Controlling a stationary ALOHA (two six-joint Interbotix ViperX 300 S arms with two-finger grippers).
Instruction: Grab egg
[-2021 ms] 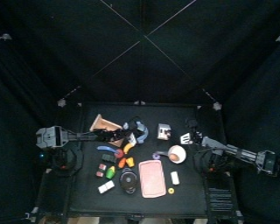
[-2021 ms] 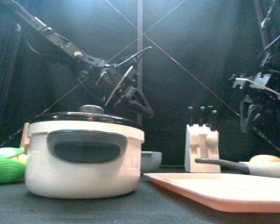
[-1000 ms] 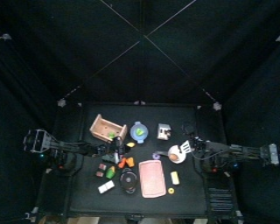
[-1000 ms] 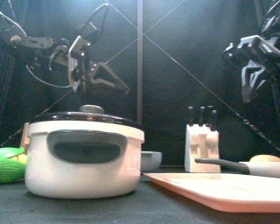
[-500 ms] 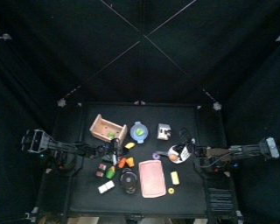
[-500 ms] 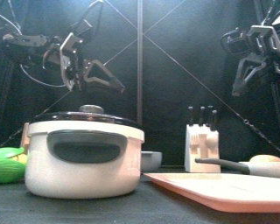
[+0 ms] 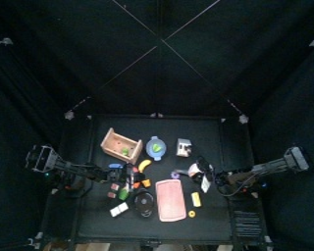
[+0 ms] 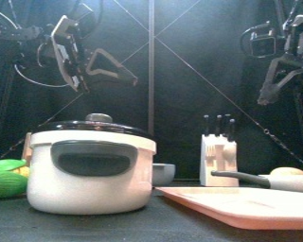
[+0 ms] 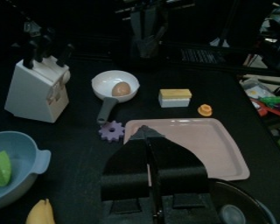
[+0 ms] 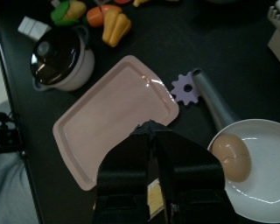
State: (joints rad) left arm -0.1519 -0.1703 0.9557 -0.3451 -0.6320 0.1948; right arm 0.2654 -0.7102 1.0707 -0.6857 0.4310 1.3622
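Retreated right hand (image 10: 157, 154) overlooks purple gear (image 10: 189, 88) beside egg (image 10: 230, 151).

I work in a robotics lab's test pen: black curtains (image 7: 68, 59) enclose my small black table (image 7: 219, 221). Toy kitchenware sits on it: a pot (image 8: 91, 165), knife block (image 9: 38, 83) and pink cutting board (image 10: 113, 118).

The pen is dim, its black curtains swallowing most of the light. From above, only the small desk (image 7: 153, 176) stands out, lit from overhead. At desk level a pot (image 8: 91, 164) shows soft highlights on its lid. The wrist views look slightly soft.
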